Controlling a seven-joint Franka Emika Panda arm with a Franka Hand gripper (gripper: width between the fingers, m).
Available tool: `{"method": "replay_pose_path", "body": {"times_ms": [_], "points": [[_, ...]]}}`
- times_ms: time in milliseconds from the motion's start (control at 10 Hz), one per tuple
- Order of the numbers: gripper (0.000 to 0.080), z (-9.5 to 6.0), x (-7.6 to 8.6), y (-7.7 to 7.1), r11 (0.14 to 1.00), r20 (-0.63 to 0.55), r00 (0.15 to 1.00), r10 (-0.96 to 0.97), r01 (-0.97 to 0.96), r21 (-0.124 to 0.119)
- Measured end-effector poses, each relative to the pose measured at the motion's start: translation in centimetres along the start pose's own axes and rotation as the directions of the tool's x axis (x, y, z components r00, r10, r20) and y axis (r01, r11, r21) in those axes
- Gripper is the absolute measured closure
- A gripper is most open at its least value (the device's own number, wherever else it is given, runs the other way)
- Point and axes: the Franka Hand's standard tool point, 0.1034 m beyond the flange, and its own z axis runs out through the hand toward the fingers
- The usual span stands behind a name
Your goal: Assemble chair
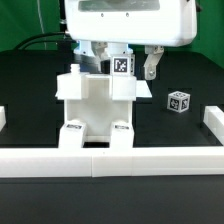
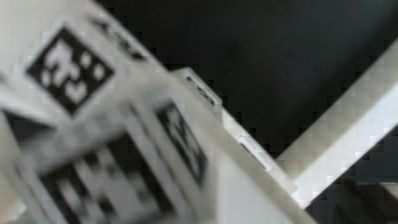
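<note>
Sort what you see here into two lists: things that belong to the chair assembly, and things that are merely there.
Job: chair body; tagged piece at the gripper; small cube.
Merely there: white rail; black table.

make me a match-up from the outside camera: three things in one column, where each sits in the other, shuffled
Things:
1. partly built chair
2. small tagged cube
3. gripper

Places:
A. alone on the black table, toward the exterior view's right
B. up behind the top of the assembly
C. centre, standing against the low white rail

Pairs: 1-C, 2-A, 3-B
</note>
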Motion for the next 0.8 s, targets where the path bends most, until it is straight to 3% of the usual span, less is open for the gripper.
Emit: {"method": "replay_pose_path", "body": {"times_ms": [400, 800], "points": [[0.0151, 0.3, 1.4, 0.9, 0.938, -0.017, 0.938, -0.346, 0.346, -0.01], [0.0151, 0.3, 2.3, 1.8, 0.778, -0.013, 0.778, -0.628, 0.627, -0.03]]}}
